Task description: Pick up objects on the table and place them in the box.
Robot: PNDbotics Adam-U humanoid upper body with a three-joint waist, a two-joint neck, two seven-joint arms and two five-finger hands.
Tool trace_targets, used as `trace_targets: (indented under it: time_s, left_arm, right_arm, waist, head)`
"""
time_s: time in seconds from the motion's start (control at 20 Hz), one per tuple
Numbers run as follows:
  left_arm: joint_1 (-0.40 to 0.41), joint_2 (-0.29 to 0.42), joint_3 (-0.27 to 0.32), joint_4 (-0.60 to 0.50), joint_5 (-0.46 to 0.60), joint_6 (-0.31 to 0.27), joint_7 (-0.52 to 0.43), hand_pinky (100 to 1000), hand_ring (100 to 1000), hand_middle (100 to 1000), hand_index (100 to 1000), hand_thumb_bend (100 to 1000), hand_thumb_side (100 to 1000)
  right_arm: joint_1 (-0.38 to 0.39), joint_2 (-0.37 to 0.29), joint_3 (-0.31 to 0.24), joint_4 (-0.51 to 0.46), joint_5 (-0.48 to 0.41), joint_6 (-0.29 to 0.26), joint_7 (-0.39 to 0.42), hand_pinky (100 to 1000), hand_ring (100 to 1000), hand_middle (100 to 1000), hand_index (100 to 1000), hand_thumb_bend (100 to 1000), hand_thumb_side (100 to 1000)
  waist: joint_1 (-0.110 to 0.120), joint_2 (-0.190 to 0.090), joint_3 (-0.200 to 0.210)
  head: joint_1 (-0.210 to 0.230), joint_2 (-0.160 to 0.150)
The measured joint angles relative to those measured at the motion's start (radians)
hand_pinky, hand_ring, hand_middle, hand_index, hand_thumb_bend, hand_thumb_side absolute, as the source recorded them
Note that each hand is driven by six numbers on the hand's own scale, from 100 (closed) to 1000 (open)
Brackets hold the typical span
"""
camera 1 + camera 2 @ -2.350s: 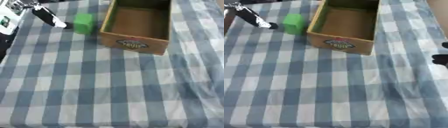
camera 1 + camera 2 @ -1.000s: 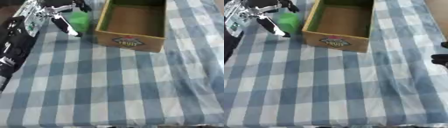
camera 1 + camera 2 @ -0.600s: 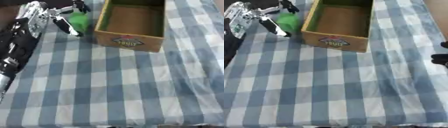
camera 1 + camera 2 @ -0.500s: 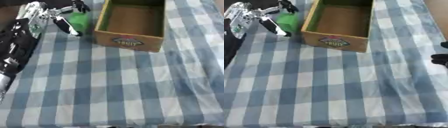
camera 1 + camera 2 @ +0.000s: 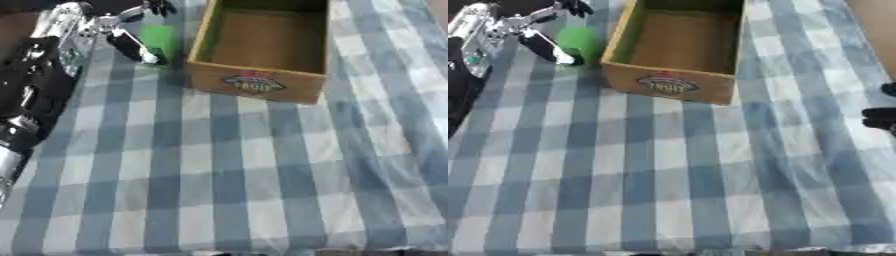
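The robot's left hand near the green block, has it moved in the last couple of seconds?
Yes. The left hand has come in toward the wooden box; its fingers now flank the green block, which was clear of them before.

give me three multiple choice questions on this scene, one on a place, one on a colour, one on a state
1. Where is the green block?
A. inside the box
B. left of the box, by the left hand
C. at the table's near edge

2. What colour is the checked tablecloth?
A. red and yellow
B. blue and white
C. plain black

3. What does the open wooden box hold?
A. nothing visible
B. several blocks
C. a cup

Answers: 1 B, the block sits beside the box's left wall, between the left hand's fingers. 2 B, blue and white squares. 3 A, its floor shows bare.
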Motion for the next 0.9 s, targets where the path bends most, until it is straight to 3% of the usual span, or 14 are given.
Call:
trace_targets:
  time_s: [0.35,0.9]
  left_arm:
    - [-0.001,0.002,0.005,-0.004,-0.020,0.013,-0.009,844,814,794,890,701,345]
    - [0.006,0.010,0.007,0.018,-0.067,0.006,-0.021,833,800,772,878,688,356]
  right_arm:
    - [0.000,0.000,0.000,0.000,0.000,0.000,0.000,684,685,814,847,100,675]
    - [-0.002,0.000,0.000,0.000,0.000,0.000,0.001,684,685,814,847,100,675]
  waist:
    - [0.003,0.000,0.000]
    - [0.003,0.003,-0.003]
  head:
    - [0.000,0.000]
    - [-0.001,0.000]
